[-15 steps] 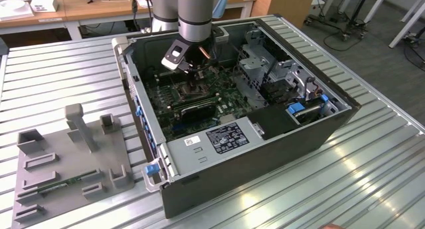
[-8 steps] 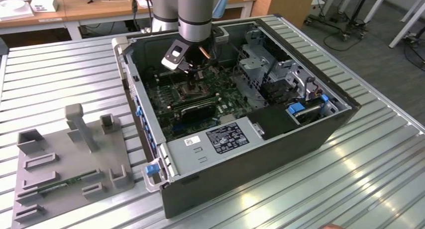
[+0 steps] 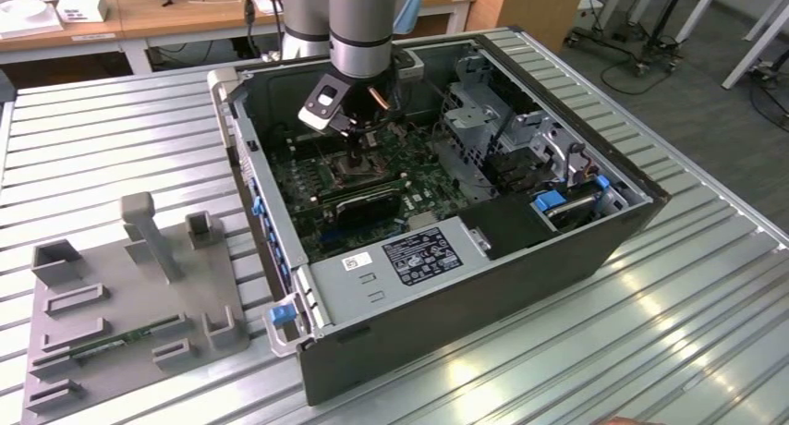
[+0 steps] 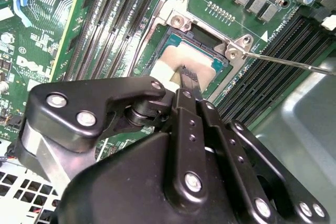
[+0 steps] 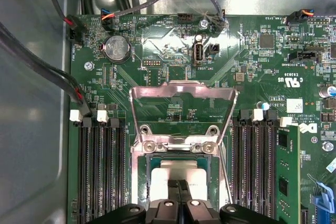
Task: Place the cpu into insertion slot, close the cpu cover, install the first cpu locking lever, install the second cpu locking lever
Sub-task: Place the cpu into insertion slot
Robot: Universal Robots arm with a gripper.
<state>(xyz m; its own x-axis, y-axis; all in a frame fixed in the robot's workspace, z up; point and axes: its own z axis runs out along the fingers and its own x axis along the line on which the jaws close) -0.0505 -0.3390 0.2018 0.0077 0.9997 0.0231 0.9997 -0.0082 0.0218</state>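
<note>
The cpu [image 5: 160, 176] [image 4: 181, 56], a pale silver square, lies flat in the insertion slot [image 5: 138, 157] [image 4: 177, 21], whose silvery rim frames it. My gripper [image 5: 178, 188] [image 4: 189, 80] [image 3: 358, 159] hangs right over the chip with its black fingers pressed together; I cannot tell whether the tips touch the chip. The cpu cover [image 5: 184, 91], a thin metal frame with a square cut-out, stands swung open from its hinge at the slot's edge. A thin locking lever [image 4: 294, 63] sticks out free beside the slot.
Black memory slots [image 5: 102, 171] flank the socket on both sides, one with a green stick [image 5: 289, 166]. Cables [image 5: 37, 61] run along the case wall. The power supply [image 3: 401, 254] and drive cage [image 3: 493, 129] crowd the case. A grey fixture tray [image 3: 124, 305] lies outside.
</note>
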